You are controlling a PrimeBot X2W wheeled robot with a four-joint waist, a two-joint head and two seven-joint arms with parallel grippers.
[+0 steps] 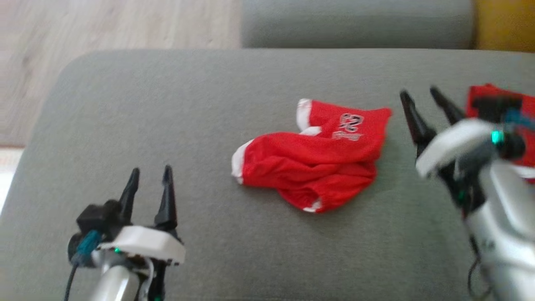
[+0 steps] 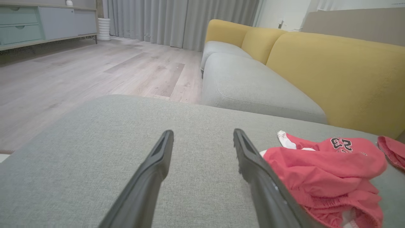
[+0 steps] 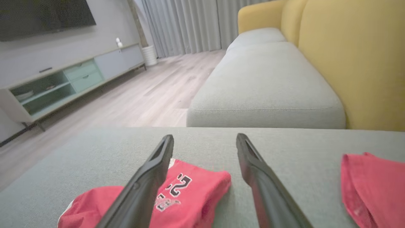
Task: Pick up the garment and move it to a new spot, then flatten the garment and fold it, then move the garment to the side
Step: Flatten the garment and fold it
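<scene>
Left gripper [image 1: 151,169]: low at the lower left of the head view. Forearm comes up from the bottom edge and the fingers point up-view. My jaws are spread wide with nothing between them, only bare grey cushion [image 1: 167,104] under the tips.

Right gripper [image 1: 419,91]: further forward on the right side. The arm angles in from the lower right corner and the fingers lean up and a bit left. It's blurred, but the jaws are clearly spread wide and empty too.

Garment [image 1: 313,159]: red shorts with white trim, crumpled, lying on the cushion a little right of centre, between my two grippers and apart from both. The number print faces up on its far right part.
- Left wrist view: it lies just right of my right-hand finger, which overlaps it in view. I can't tell if they touch.
- Right wrist view: my left finger crosses in front of it.

Second red piece [image 1: 480,91]: on the right, partly hidden behind my right wrist. A strip of bare cushion separates it from the garment.

Edges and room:
- The cushion's left side rounds off, with wood floor [image 1: 104,25] beyond it.
- The far edge runs along another grey seat [image 1: 355,21].
- A yellow backrest [image 1: 505,21] is at the far right.
- There is wide bare fabric left of the garment and along the near side, around my left gripper.
- The right side is tighter.
</scene>
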